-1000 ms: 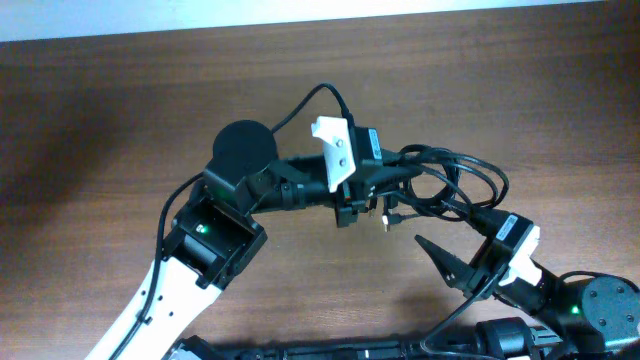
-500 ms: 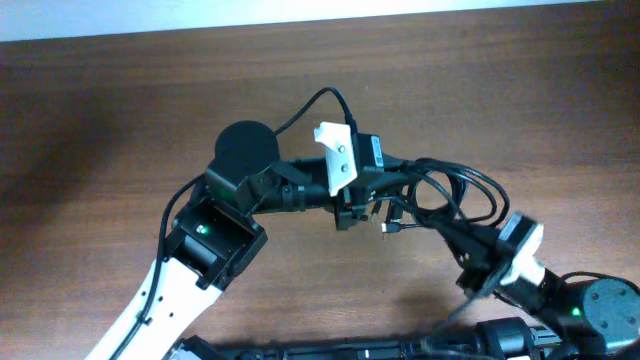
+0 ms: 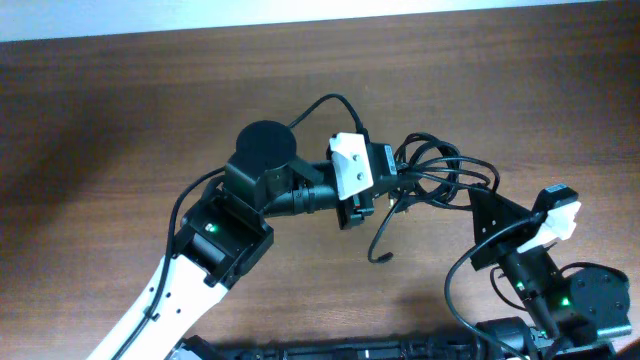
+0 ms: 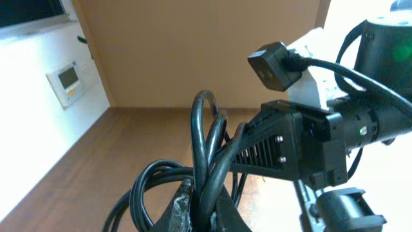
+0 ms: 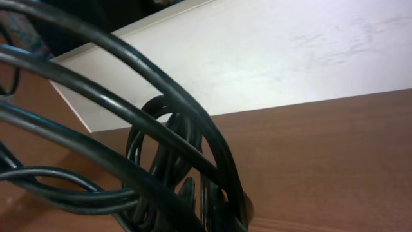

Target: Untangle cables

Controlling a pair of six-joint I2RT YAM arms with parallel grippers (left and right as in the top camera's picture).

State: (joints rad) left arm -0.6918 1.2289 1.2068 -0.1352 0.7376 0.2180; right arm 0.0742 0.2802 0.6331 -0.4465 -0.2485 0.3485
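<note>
The cables [image 3: 440, 170] are a small bundle of glossy black loops held between both arms above the middle of the table. My left gripper [image 3: 392, 185] is shut on the bundle's left side. In the left wrist view its fingertips [image 4: 183, 206] pinch several strands of the cables [image 4: 206, 142] that rise in a loop. My right gripper [image 3: 476, 196] is shut on the bundle's right side. In the right wrist view the cables [image 5: 129, 96] fill the left half of the picture and cross the right gripper [image 5: 199, 200]. One loose plug end [image 3: 381, 258] hangs down from the bundle.
The brown wooden table [image 3: 120, 120] runs to a white edge [image 3: 300, 10] at the back. The left arm's round black joint [image 3: 265, 150] sits left of the bundle. The right arm's base [image 3: 590, 300] is at the lower right.
My right gripper was open below the bundle; it has moved up to the right and shut on the cables. The left arm shifted right, and a plug end now dangles.
</note>
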